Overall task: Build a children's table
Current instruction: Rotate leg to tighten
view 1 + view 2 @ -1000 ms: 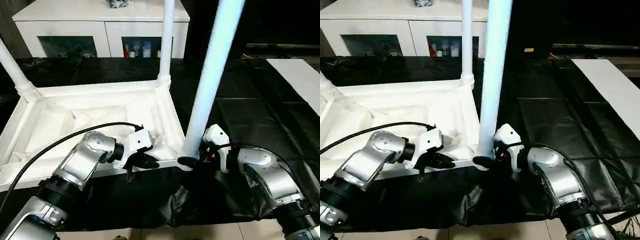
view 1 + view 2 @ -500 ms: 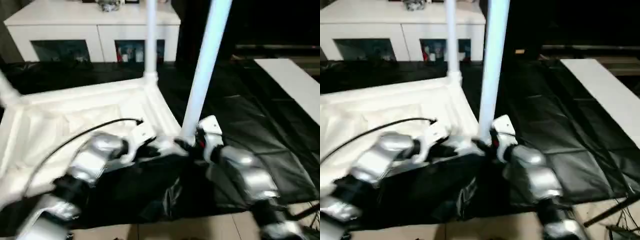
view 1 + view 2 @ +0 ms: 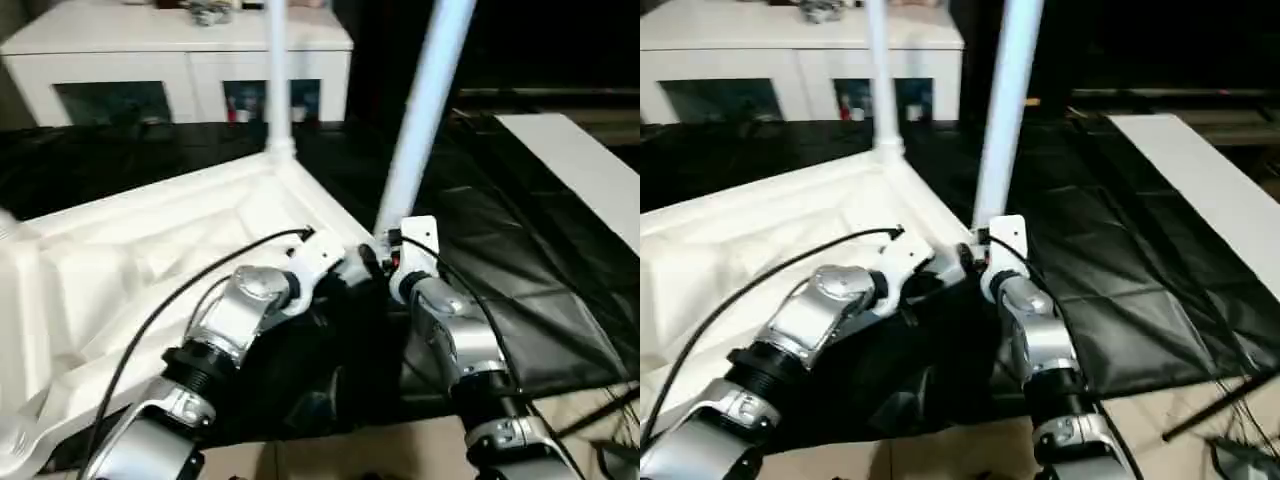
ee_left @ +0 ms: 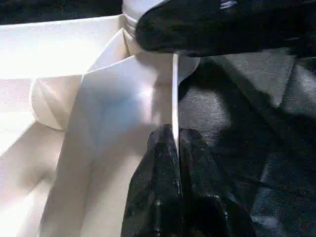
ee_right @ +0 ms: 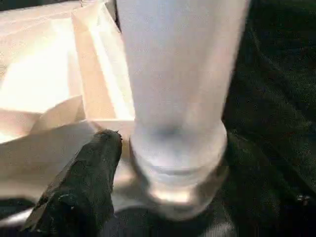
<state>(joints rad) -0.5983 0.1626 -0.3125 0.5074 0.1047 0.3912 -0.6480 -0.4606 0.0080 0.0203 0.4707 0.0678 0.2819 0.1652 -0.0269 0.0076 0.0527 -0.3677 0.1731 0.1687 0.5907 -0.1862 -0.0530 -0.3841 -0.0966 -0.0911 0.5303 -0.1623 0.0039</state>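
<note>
Across the frame's left and centre lies the smooth white plastic tabletop (image 3: 150, 250), ribbed underside up on crinkled black sheeting (image 3: 520, 290). Left gripper (image 4: 173, 143) pinches its thin rim; right gripper's (image 3: 378, 262) fingers straddle a tapered tube leg (image 3: 425, 110), grip unclear.

**No readable text**

Nothing legible is showing in any view: no words, labels, brand marks, numbers or signs are appearing on any surface, and the small coloured items behind the cabinet (image 3: 180, 65) glass are blurring too much to read.
</note>
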